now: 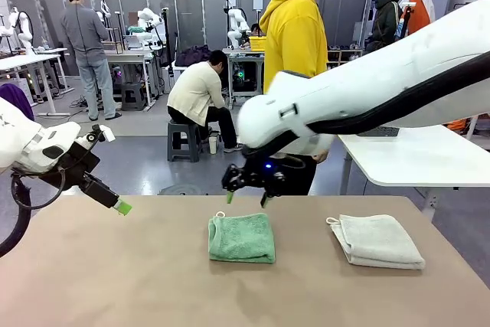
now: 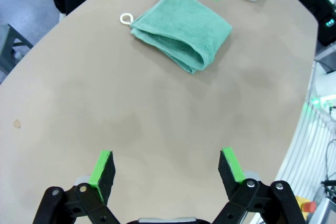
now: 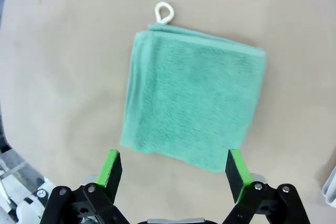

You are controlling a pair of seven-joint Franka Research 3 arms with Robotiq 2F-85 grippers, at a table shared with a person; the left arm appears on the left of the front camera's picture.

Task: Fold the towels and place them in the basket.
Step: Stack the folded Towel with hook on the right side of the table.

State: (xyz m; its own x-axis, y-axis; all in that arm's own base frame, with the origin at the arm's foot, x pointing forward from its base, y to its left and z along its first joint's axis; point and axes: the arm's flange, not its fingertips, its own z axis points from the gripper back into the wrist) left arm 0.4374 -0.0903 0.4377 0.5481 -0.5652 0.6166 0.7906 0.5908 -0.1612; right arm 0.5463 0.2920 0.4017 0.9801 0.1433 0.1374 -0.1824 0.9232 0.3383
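A folded green towel (image 1: 241,237) lies mid-table with its white corner loop (image 3: 164,11) toward the far edge. A folded pale grey-white towel (image 1: 379,240) rests to its right. My right gripper (image 1: 246,197) hovers open just above the green towel's far edge. In the right wrist view the green towel (image 3: 194,100) lies ahead of the right gripper (image 3: 173,169), whose green pads are wide apart and empty. My left gripper (image 1: 115,201) hangs open over the table's left edge. In the left wrist view the left gripper (image 2: 167,169) is well short of the green towel (image 2: 181,29). The basket is out of view.
A person in a yellow hoodie (image 1: 295,36) stands at the far edge of the tan table (image 1: 115,281). A white table (image 1: 413,158) stands at the back right. Bare tabletop stretches in front of and to the left of the towels.
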